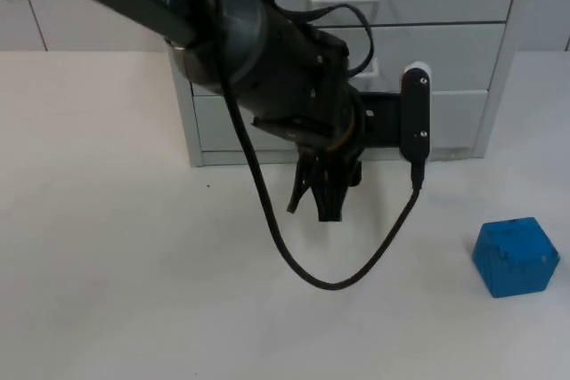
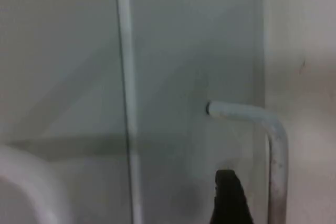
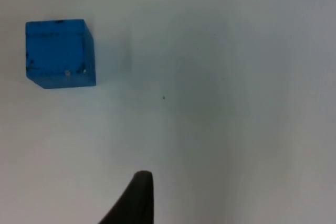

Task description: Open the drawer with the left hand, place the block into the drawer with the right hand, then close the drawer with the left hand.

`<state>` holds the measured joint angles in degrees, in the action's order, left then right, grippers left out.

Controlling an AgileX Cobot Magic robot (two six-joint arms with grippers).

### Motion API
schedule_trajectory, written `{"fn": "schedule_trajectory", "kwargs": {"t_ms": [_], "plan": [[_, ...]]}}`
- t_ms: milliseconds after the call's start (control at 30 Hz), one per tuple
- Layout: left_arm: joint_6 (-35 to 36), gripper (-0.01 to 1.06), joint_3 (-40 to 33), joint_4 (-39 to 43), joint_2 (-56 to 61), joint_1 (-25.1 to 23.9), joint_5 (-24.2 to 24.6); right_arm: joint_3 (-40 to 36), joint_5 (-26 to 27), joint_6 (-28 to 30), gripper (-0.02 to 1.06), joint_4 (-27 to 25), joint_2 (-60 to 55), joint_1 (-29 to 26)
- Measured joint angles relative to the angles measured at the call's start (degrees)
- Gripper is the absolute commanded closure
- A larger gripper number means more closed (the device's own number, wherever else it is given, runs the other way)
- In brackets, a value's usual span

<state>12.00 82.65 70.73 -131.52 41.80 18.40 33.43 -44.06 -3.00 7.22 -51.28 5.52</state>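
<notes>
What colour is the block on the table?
The block is bright blue with small dark scuffs. The right wrist view shows it best.

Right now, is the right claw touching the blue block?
Apart. In the right wrist view, bare white table lies between the black fingertip and the blue block.
</notes>
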Motion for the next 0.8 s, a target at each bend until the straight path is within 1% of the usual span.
{"fn": "schedule_trajectory", "kwargs": {"t_ms": [67,133,167,200,233,367,467,500,567,633,667,733,800], "plan": [[0.0,0.69,0.4,0.4,-0.6,-0.3,0.0,0.0,0.2,0.0,0.0,0.0,0.0,0.0],[0.0,0.9,0.4,0.6,-0.9,-0.3,0.0,0.0,0.4,0.0,0.0,0.0,0.0,0.0],[0.0,0.9,0.6,1.0,-1.0,-0.3,0.0,0.0,0.4,0.0,0.0,0.0,0.0,0.0],[0.0,1.03,0.9,1.0,-1.0,-0.3,0.0,0.0,0.4,0.0,0.0,0.0,0.0,0.0],[0.0,1.05,1.2,1.0,-1.0,-0.4,0.0,0.0,0.5,0.0,0.0,0.0,0.0,0.0],[-0.2,1.05,1.3,-0.1,-1.0,-0.4,0.4,0.0,0.6,0.0,0.0,0.0,0.0,0.0],[-2.8,1.05,1.4,-3.2,-0.9,0.5,2.6,0.0,0.8,0.0,0.0,0.0,0.0,0.0],[-2.8,1.05,1.4,-3.2,-0.9,0.5,2.6,0.0,0.8,0.0,0.0,0.0,0.0,0.0],[-7.5,1.05,0.3,-9.3,0.3,1.3,3.3,0.0,0.9,0.0,0.0,0.0,0.0,0.0],[-14.4,1.05,-1.4,-17.3,1.8,2.2,4.0,0.0,1.0,0.0,0.0,0.0,0.0,0.0],[-14.4,1.05,-1.4,-17.3,1.8,2.2,4.0,0.0,1.0,0.0,0.0,0.0,0.0,0.0],[-22.3,1.05,-3.0,-27.6,3.3,3.0,4.6,0.0,1.0,0.0,0.0,0.0,0.0,0.0],[-27.4,1.05,-3.8,-34.6,4.0,3.3,5.3,0.0,1.0,0.0,0.0,0.0,0.0,0.0]]}}
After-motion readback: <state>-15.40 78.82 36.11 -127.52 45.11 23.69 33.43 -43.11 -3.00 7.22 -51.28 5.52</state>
